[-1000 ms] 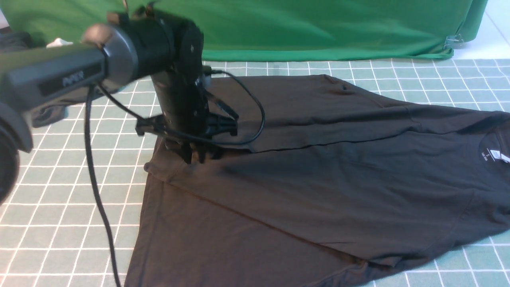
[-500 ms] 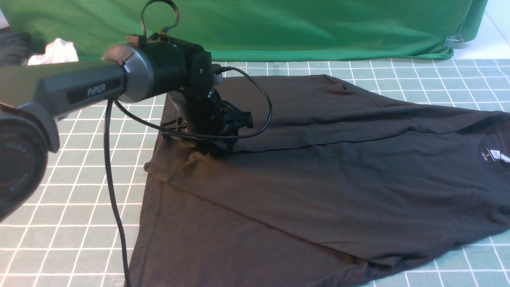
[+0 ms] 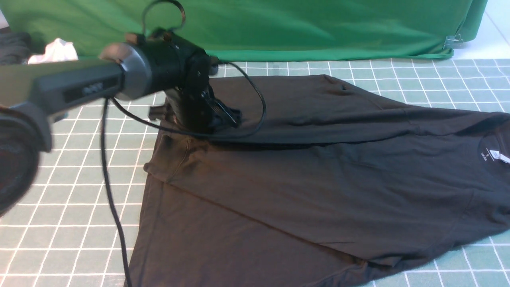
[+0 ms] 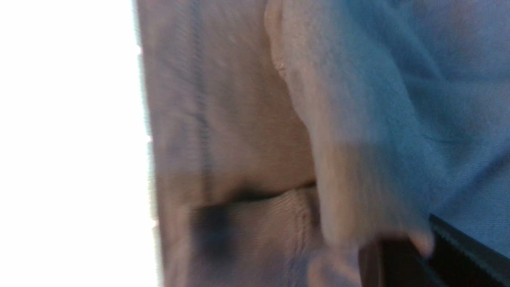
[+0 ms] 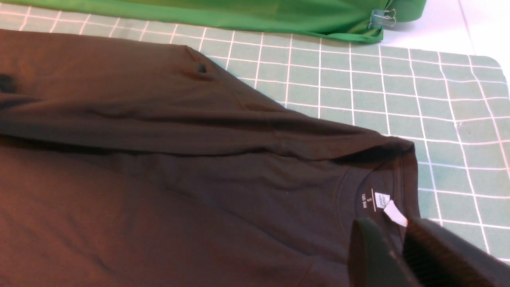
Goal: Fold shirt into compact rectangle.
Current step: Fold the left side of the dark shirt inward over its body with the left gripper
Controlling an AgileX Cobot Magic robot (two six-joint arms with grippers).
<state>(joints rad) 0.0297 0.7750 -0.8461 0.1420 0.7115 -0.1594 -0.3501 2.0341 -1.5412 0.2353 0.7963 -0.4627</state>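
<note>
1. Shirt point(image 3: 338, 191), a large black short-sleeved knit T-shirt, lies spread over the green mat with white grid lines point(image 3: 59, 179). Its hem is toward nine o'clock, and its collar and small white neck label point(image 3: 496, 153) are at three o'clock. The twelve o'clock side is already folded inward as a long flap.
2. At the shirt's ten o'clock corner the left gripper point(image 3: 201, 129) is clenched, seemingly pinching the flap's edge, which has a shadow beneath it.
3. By the collar the right gripper point(image 5: 398, 239) hovers with its fingers close together; I cannot tell whether it grasps cloth.
4. Risk: so thin a pinch may catch only one layer or slip, dropping the flap crooked. A pull from one corner could drag the whole shirt, since the hem looks unpinned, and the rumple at nine o'clock would get folded in.
5. The left arm's black cable point(image 3: 111, 191) hangs over the mat at eight o'clock and could snag the hem.
6. A green cloth backdrop point(image 3: 299, 28) with a metal binder clip point(image 3: 452, 40) bounds twelve o'clock. A small white crumpled cloth point(image 3: 55, 50) and a dark grey garment point(image 3: 14, 46) lie at eleven o'clock, well apart from the fold.
</note>
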